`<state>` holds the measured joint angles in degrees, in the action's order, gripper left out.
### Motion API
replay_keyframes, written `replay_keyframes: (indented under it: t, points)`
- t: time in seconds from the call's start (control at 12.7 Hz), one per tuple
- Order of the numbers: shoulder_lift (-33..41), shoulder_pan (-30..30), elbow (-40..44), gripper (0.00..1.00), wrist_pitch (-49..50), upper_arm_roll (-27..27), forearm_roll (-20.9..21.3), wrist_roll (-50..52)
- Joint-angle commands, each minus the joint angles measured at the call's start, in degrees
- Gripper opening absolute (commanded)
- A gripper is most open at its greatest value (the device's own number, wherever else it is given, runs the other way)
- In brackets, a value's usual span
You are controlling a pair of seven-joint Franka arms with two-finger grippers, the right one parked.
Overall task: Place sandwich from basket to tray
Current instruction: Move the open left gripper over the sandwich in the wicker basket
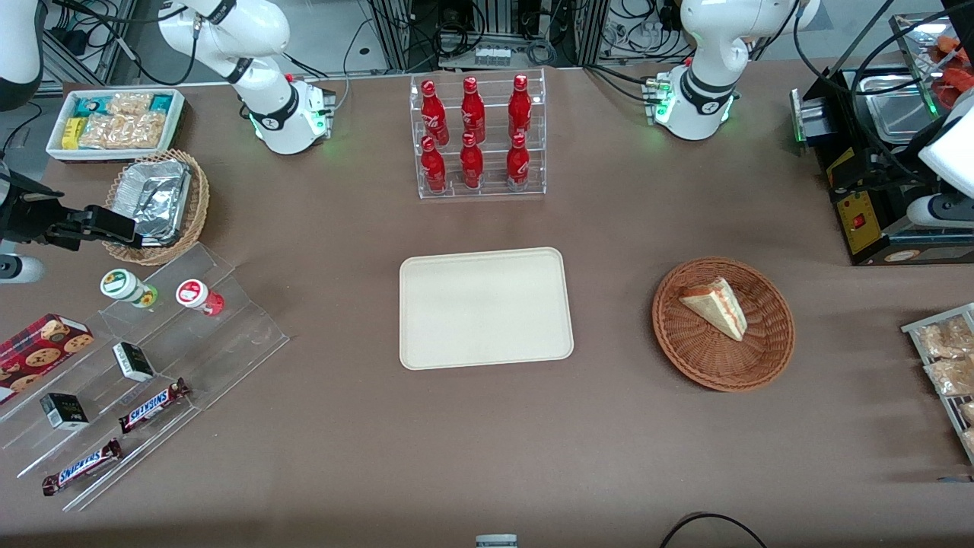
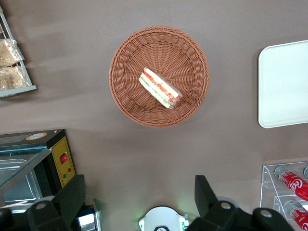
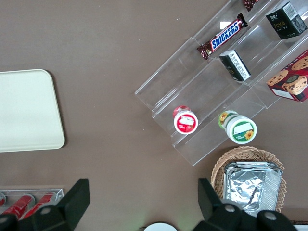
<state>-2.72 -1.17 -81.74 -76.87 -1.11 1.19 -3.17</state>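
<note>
**Operator:** Where's the sandwich?

**Spotter:** Take the basket [image 1: 723,324] as your landmark. Your sandwich [image 1: 716,307] lies inside it, on the woven floor, a little off the middle toward the rim nearer the arm bases. Its cut edge with the red and green layers faces the working arm's end of the table.

**Operator:** And the tray?

**Spotter:** The tray [image 1: 485,307] sits flat on the brown table [image 1: 487,457], well apart from the basket, toward the parked arm's end. Nothing rests on it.

**Operator:** My gripper?

**Spotter:** Your gripper [image 2: 137,197] hangs high above the table, off the basket's rim on the arm-base side, touching nothing. Its two fingers [image 2: 72,195] are spread wide, with nothing between them.

**Operator:** Anything close to the basket?

**Spotter:** You have a black box with a red switch [image 1: 860,221] near it, farther from the front camera, and a rack of snack packets [image 1: 947,365] toward the table's end.
</note>
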Motion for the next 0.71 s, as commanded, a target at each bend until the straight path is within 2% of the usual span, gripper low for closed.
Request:
replay_keyframes:
  t: [0.0, 0.24, 0.63]
  points:
    - [1.05, 0.03, -1.74, 1.0, -0.64, 0.15, -0.39, -0.61]
    - [0.79, 0.11, -2.89, 1.0, -1.08, 0.15, -0.22, -0.7]
    - [1.05, 0.03, -11.05, 1.0, -8.98, 0.15, -0.22, -0.61]
